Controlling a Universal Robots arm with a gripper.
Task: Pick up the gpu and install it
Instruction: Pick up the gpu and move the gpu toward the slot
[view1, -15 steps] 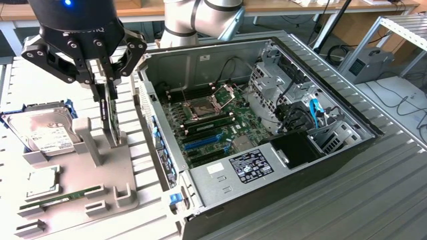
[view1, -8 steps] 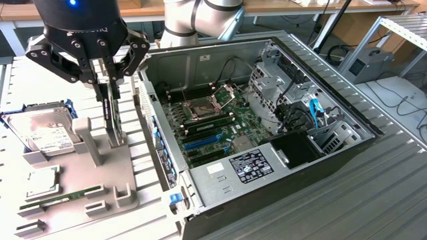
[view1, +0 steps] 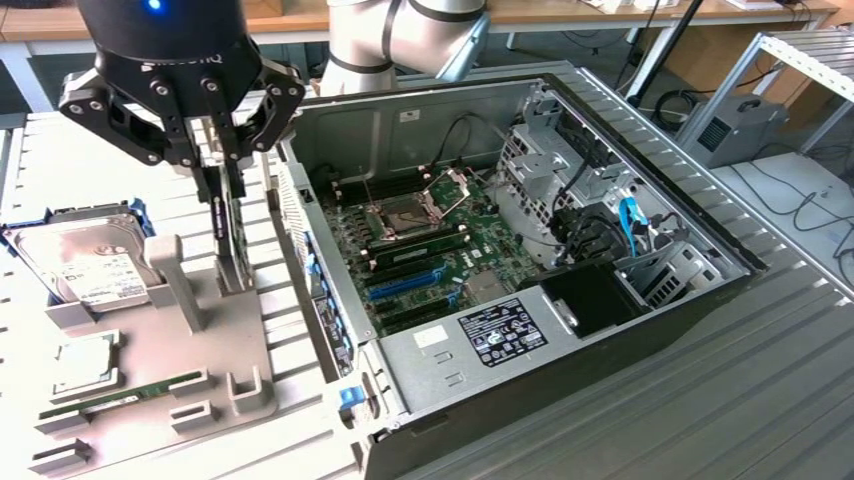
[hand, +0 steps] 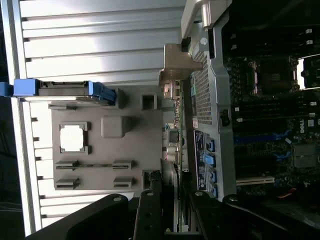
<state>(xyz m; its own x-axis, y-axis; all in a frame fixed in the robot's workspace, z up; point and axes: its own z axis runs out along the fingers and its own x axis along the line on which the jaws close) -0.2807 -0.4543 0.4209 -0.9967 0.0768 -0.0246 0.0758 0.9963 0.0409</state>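
The gripper stands over the gray parts fixture on the exterior view's left. Its two black fingers are drawn most of the way in and pressed against the two faces of the gpu, pinching the card near its upper edge. The gpu stands upright on its long edge, thin and dark. Its lower end is down at the fixture's slot, just beside a gray upright post. In the wrist view the gripper straddles the card edge-on: the gpu runs between the fingers, with its silver end bracket at the far end, close to the wall of the computer case. Also on the fixture are a hard drive with a white label in a blue carrier, a processor chip and a green memory stick, all apart from the gripper. The open computer case lies on its side on the bench just beside the fixture, with its motherboard exposed, blue expansion slots showing and the processor socket open.
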